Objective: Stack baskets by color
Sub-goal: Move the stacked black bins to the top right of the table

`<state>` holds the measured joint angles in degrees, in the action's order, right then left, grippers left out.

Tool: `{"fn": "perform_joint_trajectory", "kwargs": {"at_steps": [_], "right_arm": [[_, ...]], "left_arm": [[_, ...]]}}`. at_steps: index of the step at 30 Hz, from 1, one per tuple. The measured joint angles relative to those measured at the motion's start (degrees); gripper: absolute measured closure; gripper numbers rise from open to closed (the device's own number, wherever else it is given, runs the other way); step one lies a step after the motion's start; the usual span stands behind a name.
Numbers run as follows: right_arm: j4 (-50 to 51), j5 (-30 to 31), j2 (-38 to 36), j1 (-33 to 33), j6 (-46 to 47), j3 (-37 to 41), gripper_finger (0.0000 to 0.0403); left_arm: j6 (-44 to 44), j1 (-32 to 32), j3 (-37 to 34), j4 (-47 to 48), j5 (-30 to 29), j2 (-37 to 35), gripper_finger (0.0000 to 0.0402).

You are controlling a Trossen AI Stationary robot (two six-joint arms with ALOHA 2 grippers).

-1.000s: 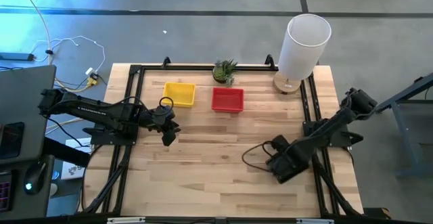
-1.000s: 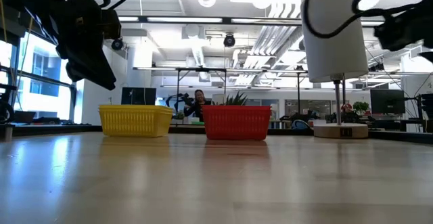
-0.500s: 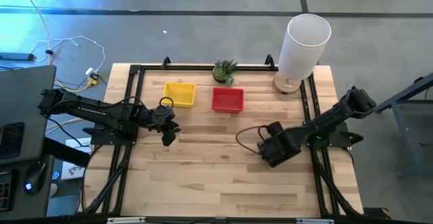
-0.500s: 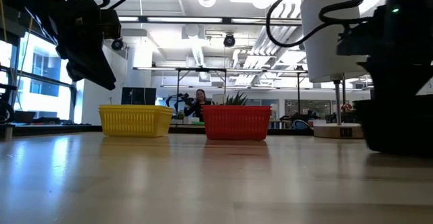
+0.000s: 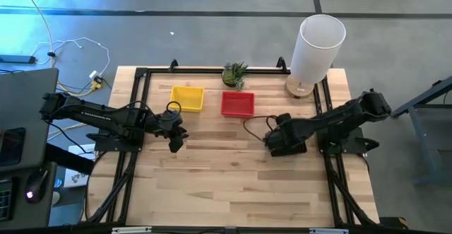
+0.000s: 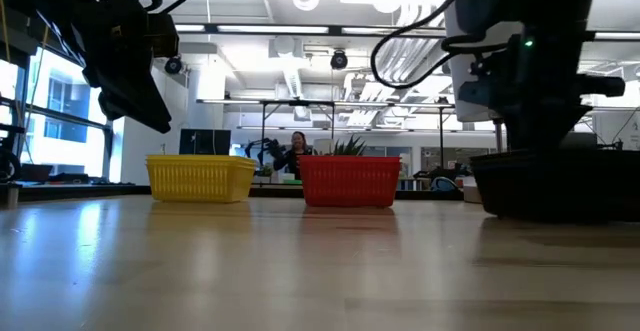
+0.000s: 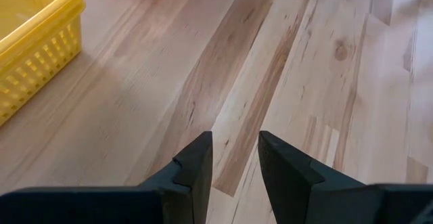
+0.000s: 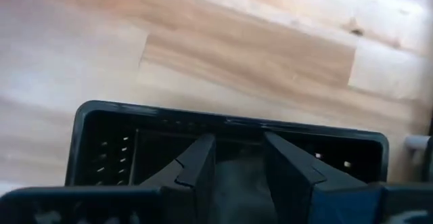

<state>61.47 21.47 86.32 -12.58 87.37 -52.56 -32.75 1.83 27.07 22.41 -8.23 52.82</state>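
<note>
A yellow basket [image 5: 187, 97] and a red basket [image 5: 237, 104] stand side by side on their bases near the table's far edge. A black basket [image 6: 560, 183] sits level under my right gripper [image 5: 279, 141], which is shut on it just right of the red basket and nearer the front. My left gripper [image 5: 175, 143] hovers open over bare wood in front of the yellow basket [image 7: 27, 48], its fingers a small gap apart [image 7: 235, 158], with nothing between them. My right gripper comes at the black basket from above, pointing steeply down, with both fingers [image 8: 196, 163] over its open inside near one long wall. The fingers hide the place of contact. The far rim [image 8: 230, 119] shows beyond them. The basket stays level, low over the table; whether it touches the wood I cannot tell.
A tall white cylinder [image 5: 318, 47] stands at the far right corner and a small green plant [image 5: 235, 73] behind the red basket. Black frame rails [image 5: 134, 121] run along the table's sides. Bare wood lies across the middle and near part. A person [image 6: 297, 149] shows in the room behind.
My right gripper has carried the black basket from the table's near right part toward the far edge and the left, ending close to the red basket; its wrist has rolled on the way. The basket has stayed level.
</note>
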Motion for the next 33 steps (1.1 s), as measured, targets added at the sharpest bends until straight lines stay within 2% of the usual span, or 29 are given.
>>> {"fn": "perform_joint_trajectory", "kwargs": {"at_steps": [8,20,28,30,33], "right_arm": [[0.4,2.4,0.0,6.7,-6.3,0.0,0.0293],[0.3,2.9,0.0,13.7,-10.5,0.1,0.0293],[-4.3,3.2,-0.2,18.5,-13.4,5.9,0.0293],[-4.1,1.5,0.2,19.5,-14.2,6.8,0.0293],[-4.0,3.1,-0.1,19.7,-15.1,6.3,0.0293]], "left_arm": [[0.0,0.0,0.0,0.0,0.0,0.0,0.0293],[0.7,0.0,0.0,0.3,0.1,0.0,0.0293],[1.9,0.0,0.0,0.4,0.2,0.0,0.0293],[1.9,0.0,0.0,0.4,0.2,0.0,0.0293],[1.7,0.0,0.0,0.5,0.3,0.0,0.0293]]}}
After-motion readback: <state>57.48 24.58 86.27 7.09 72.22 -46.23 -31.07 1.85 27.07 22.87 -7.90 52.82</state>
